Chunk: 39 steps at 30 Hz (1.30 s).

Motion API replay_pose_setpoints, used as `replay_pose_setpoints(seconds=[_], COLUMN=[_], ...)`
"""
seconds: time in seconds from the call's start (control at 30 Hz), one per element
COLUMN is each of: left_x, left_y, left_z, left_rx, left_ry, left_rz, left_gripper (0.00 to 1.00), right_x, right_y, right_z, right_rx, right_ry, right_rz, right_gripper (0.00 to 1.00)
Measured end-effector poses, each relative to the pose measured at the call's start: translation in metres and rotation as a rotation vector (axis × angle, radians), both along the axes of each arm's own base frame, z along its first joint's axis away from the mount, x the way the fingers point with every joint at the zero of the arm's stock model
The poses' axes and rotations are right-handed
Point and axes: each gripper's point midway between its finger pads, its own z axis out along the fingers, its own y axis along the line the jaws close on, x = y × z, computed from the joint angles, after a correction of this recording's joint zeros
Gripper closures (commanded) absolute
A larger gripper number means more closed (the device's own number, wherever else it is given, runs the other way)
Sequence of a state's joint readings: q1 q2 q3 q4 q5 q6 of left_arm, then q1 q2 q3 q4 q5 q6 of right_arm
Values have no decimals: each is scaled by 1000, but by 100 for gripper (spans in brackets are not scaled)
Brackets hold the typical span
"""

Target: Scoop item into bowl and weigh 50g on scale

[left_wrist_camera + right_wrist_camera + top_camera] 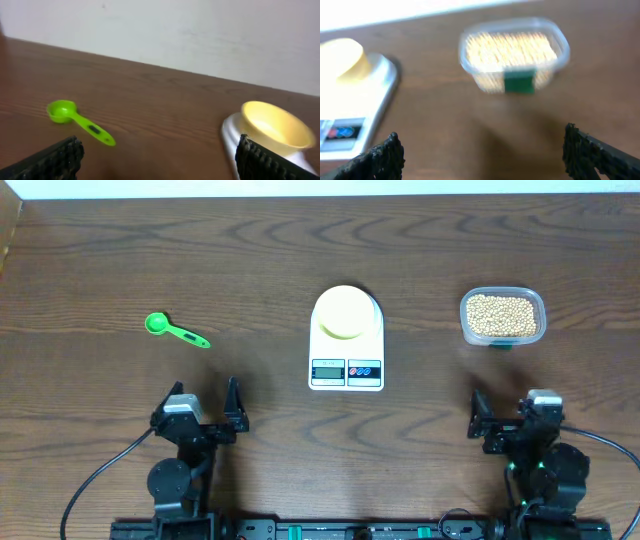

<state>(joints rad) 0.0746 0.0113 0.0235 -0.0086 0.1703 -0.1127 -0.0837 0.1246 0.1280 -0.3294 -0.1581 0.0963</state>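
Tan-yellow beans fill a clear plastic tub, which we find standing on the right side of the bench. A green label marks the tub's near wall.

We record the pale yellow bowl upright on the rear part of the white scale, at the middle of the bench and well apart from the tub. From overhead the bowl's inside shows plain yellow. The scale's display and its red and blue buttons lie on the edge nearest the robot. We cannot read the display, as it is too small.

A green scoop lies flat on the left side of the bench, well apart from the scale. Its cup points to the far left and its handle runs toward the right and the near edge.

We find the left claw near the front edge, nearer than the scoop and a little to its right. It is released, its fingers spread wide and grasping nothing. The right claw sits near the front edge on the tub's side, well short of the tub. It is likewise released, with fingers wide apart and nothing between them.
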Motion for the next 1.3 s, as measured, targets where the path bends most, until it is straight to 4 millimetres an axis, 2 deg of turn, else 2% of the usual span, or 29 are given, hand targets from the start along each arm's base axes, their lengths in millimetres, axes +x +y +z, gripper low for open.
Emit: replay_pose_setpoints(seconds=[0.1,0.17,0.2,0.23,0.3,0.4,0.43,0.53,0.57,0.7,0.8,0.93,1.2,1.23,1.3], left_x=[-4,-9,-12,-13,-12,-1,5,29,35,51,56,65,94,95,105], left_y=[-6,-8,-8,-7,-5,0,1,5,6,7,13,36,82,84,105], left_z=[24,56,82,99,139,196,212,247,251,243,216,181,106,103,77], left_rx=[-39,-39,-33,-29,-19,-16,-13,-5,-4,-10,-1,54,97,97,80], left_ry=[-18,-31,-43,-46,-45,18,50,183,223,373,494,643,916,925,993], left_rz=[-32,-39,-38,-36,-24,-1,3,16,17,16,43,158,312,317,361], left_gripper=[1,1,1,1,1,1,1,1,1,2,2,2,2,2,2], right_x=[2,2,2,2,2,6,9,28,35,65,89,109,124,124,123], right_y=[6,4,3,1,-2,-5,-5,-7,-7,-5,6,27,70,74,84], right_z=[21,48,74,92,144,217,236,262,259,244,212,177,139,137,134], right_rx=[-11,-55,-90,-116,-170,-221,-230,-229,-222,-189,-127,-26,150,156,164], right_ry=[-64,-109,-153,-181,-249,-285,-273,-120,-48,132,258,369,490,498,508], right_rz=[38,39,38,33,22,13,13,31,41,89,166,289,499,513,550], right_gripper=[1,1,1,1,1,1,1,1,1,1,1,1,1,1,1])
